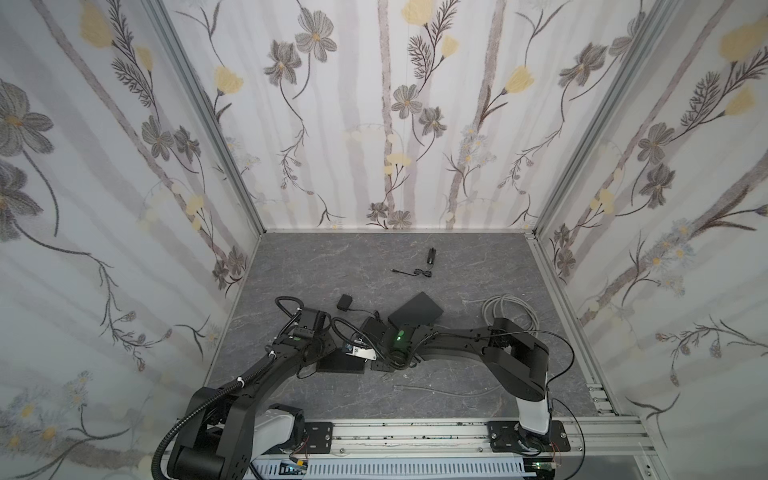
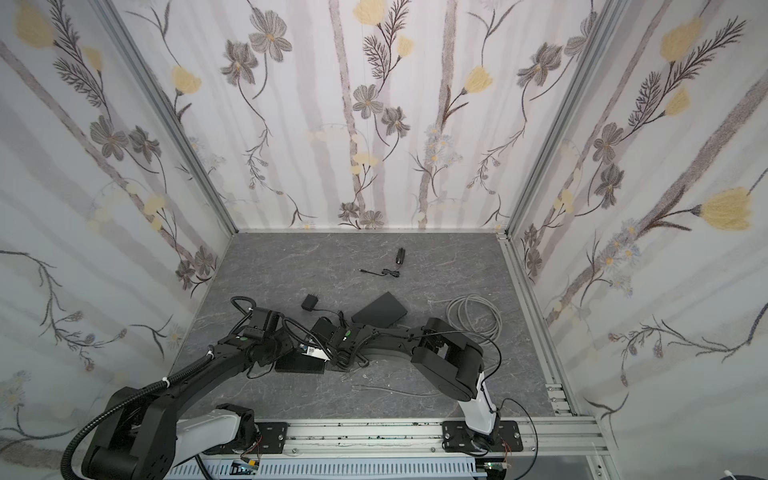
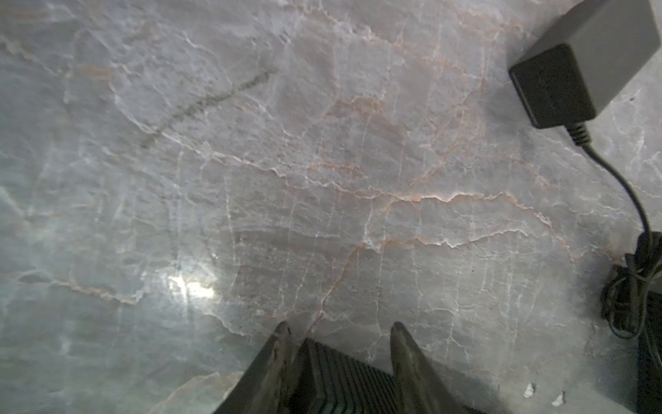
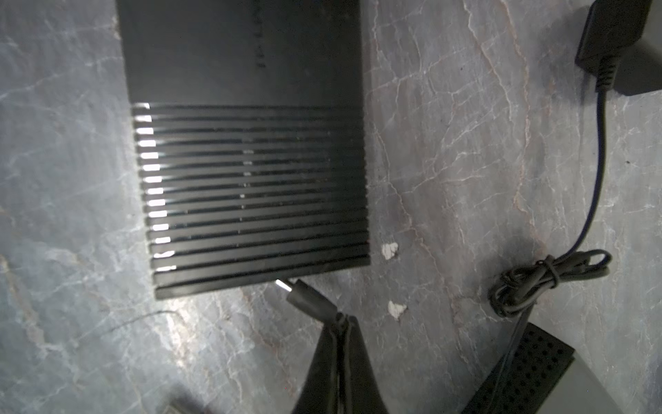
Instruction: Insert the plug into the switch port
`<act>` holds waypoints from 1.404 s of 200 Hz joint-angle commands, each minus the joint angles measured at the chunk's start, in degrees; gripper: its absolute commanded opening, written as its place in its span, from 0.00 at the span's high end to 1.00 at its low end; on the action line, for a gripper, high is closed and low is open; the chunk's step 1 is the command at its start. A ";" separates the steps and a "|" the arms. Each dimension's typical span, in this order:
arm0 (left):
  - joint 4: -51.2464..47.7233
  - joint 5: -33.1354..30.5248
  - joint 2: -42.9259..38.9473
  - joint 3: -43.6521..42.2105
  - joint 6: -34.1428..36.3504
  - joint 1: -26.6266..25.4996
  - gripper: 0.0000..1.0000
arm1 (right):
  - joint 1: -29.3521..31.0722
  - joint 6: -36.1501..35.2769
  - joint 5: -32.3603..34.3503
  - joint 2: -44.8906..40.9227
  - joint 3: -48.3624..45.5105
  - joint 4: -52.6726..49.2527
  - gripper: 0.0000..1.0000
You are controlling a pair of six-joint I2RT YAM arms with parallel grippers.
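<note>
The switch is a flat black box with a ribbed top, lying on the grey marble table; in both top views it shows partly under the two wrists. My left gripper straddles one ribbed end of the switch, a finger against each side. My right gripper is shut on the rear of the black barrel plug. The plug's metal tip points at the switch's near edge, right at it. The port itself is hidden.
The plug's thin cable runs through a tied bundle to a black power adapter. A second black box lies behind, a grey cable coil to the right, and another small adapter with cord far back.
</note>
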 commanded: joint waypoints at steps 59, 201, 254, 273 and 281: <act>0.49 0.32 1.89 1.97 0.08 -0.09 0.53 | -1.23 2.16 -0.59 -0.02 -0.87 4.38 1.00; 1.80 -0.95 11.02 7.85 1.04 0.80 0.53 | -5.60 2.43 -2.00 -1.48 -3.93 7.76 1.00; 0.42 -2.35 10.56 7.01 1.34 0.88 0.53 | -5.65 3.36 -3.15 -1.70 -6.09 10.76 1.00; 0.10 -2.54 10.30 6.84 1.41 0.89 0.53 | -5.66 3.62 -3.50 -2.32 -6.58 11.63 1.00; 0.04 -2.59 10.49 6.96 1.33 0.88 0.53 | -5.69 3.62 -3.67 -2.33 -6.58 11.84 1.00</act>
